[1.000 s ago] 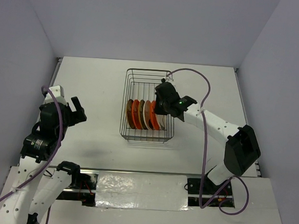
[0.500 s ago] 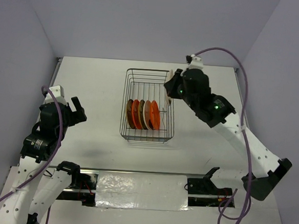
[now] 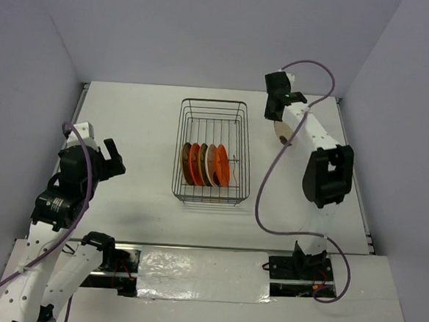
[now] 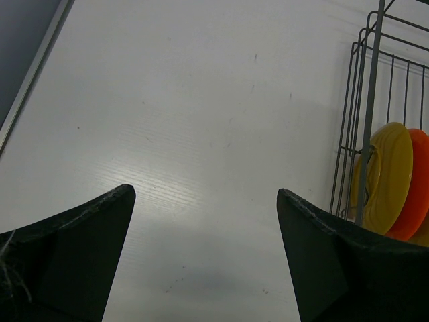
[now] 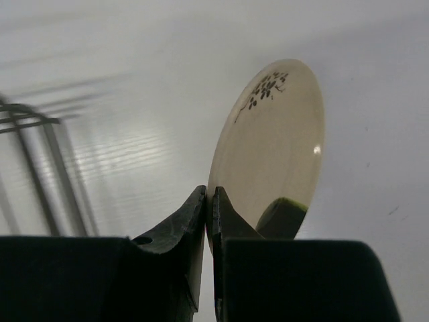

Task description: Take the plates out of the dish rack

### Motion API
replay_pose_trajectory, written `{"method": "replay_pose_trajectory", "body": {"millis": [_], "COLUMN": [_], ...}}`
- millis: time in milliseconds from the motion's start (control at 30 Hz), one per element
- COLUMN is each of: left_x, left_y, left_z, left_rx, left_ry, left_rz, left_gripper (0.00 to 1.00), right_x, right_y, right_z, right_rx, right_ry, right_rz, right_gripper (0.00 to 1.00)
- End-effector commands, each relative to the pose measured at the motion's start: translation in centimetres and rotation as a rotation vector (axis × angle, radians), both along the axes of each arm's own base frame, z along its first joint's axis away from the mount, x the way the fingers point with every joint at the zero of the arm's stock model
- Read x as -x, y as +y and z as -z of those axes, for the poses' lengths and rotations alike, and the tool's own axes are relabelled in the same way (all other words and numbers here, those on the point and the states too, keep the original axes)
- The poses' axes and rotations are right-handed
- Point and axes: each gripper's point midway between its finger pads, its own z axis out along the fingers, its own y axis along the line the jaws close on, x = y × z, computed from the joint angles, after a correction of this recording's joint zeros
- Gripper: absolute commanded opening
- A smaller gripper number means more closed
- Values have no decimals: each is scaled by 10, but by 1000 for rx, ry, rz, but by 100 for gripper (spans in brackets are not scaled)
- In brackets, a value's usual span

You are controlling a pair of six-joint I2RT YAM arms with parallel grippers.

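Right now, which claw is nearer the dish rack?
Right. The right claw, holding a cream plate, is beside the dish rack, far right corner; the left claw is well off its left side.

The dish rack (image 3: 214, 101) is dark grey wire, set on a white table (image 3: 136, 119). In it stand a brown-yellow plate (image 3: 185, 164), an orange plate (image 3: 194, 164), a dark olive plate (image 3: 202, 164), a cream plate (image 3: 211, 164) and a second orange plate (image 3: 222, 166). The lone plate (image 5: 275, 147) is glossy cream with a dark sprig of small leaves near its rim. The arms (image 3: 305, 127) are white with black joints, and their cables (image 3: 262, 201) are purple.
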Motion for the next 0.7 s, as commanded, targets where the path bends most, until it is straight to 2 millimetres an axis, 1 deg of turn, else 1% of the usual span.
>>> {"method": "replay_pose_trajectory", "body": {"millis": [0,67,100,167,200,233,267,300,333,367,400,433,467,500,533,567,600,633,667], "left_x": [-6,-6,-6,-7,-7,-7,-8,-8,-8,-7,-7,-7,-7,-7,-6,-6,-6,-6,-7], "left_y": [-2,-3,-3,-3,-4,-3,-4,-3,-3,-3,-3,-3,-1,0,2,3,4,4,4], "left_z": [-8,-8,-8,-7,-6,-5,-5,-4,-5,-4,-5,-5,-4,-5,-3,-3,-4,-2,-2], "left_rx": [-8,-8,-8,-9,-9,-11,-10,-12,-11,-12,-11,-11,-14,-12,-14,-16,-17,-16,-17], "left_ry": [-37,-37,-37,-32,-27,-24,-22,-18,-22,-20,-22,-22,-21,-21,-15,-15,-16,-11,-7], "left_rz": [11,16,16,20,21,20,19,19,17,15,15,16,4,-4,-15,-26,-31,-34,-32], "left_gripper": [99,99,99,99,99,100,100,99,99,99,99,99,100,99,99,99,99,99,100], "right_x": [-25,-30,-36,-34,-36,-32,-30,-26,-25,-21,-14,-7,6,21,33,52,64,92,105], "right_y": [-11,-12,-11,-10,-7,-8,-6,-4,1,4,8,20,27,51,69,86,104,132,145], "right_z": [-9,8,20,39,36,39,37,26,18,7,-22,-36,-35,-79,-90,-78,-87,-88,-85], "right_rx": [36,43,43,43,33,21,11,-9,-45,-69,-112,-171,-191,-268,-304,-326,-358,-366,-364], "right_ry": [-8,28,50,110,106,128,130,115,93,71,-1,-30,-28,-126,-157,-132,-154,-146,-134], "right_rz": [0,5,11,24,21,36,33,26,22,15,0,-44,-66,-141,-204,-262,-311,-382,-407], "right_gripper": [0,0,3,10,17,38,46,56,67,68,69,71,72,73,73,73,73,72,72]}}
